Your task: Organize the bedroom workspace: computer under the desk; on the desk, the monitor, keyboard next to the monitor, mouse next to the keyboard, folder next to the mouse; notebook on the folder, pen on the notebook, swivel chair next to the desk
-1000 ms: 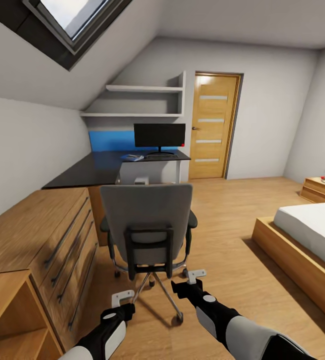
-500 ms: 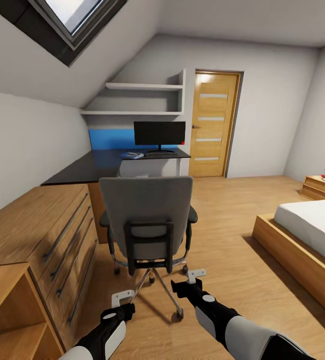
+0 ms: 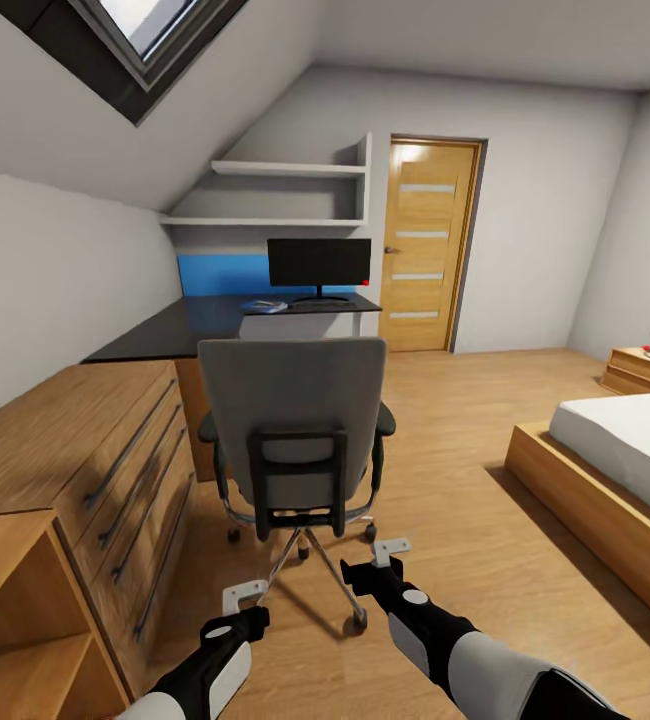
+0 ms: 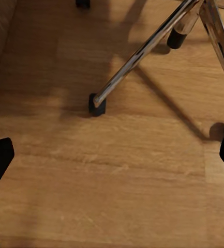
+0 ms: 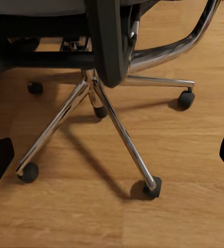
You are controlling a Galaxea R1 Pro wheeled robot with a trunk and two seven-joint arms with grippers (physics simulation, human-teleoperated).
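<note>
The swivel chair (image 3: 295, 440) stands on the wood floor (image 3: 485, 500) with its grey back toward the camera, between the robot and the desk (image 3: 195, 330), just beside the low light-wood cabinet (image 3: 75, 470). That cabinet shows 4 drawer fronts with dark bar handles, all closed, and an open shelf unit (image 3: 15, 620) adjoins it, its visible compartment holding nothing that can be made out.

On the desk, 1 monitor (image 3: 319, 263) stands upright at the far end. 1 keyboard (image 3: 320, 305) lies just in front of its stand, and a small blue-and-pale item (image 3: 263, 306) lies beside that, too small to identify. 2 wall shelves (image 3: 285, 195) sit above. 1 door (image 3: 427, 248) is closed. 1 bed (image 3: 615, 470) lies to the right.

The left gripper (image 3: 245, 597) and the right gripper (image 3: 393, 549) hover low behind the chair base, both with fingers apart and holding nothing. In the right wrist view, the chrome star base (image 5: 99, 111) shows 5 castors
</note>
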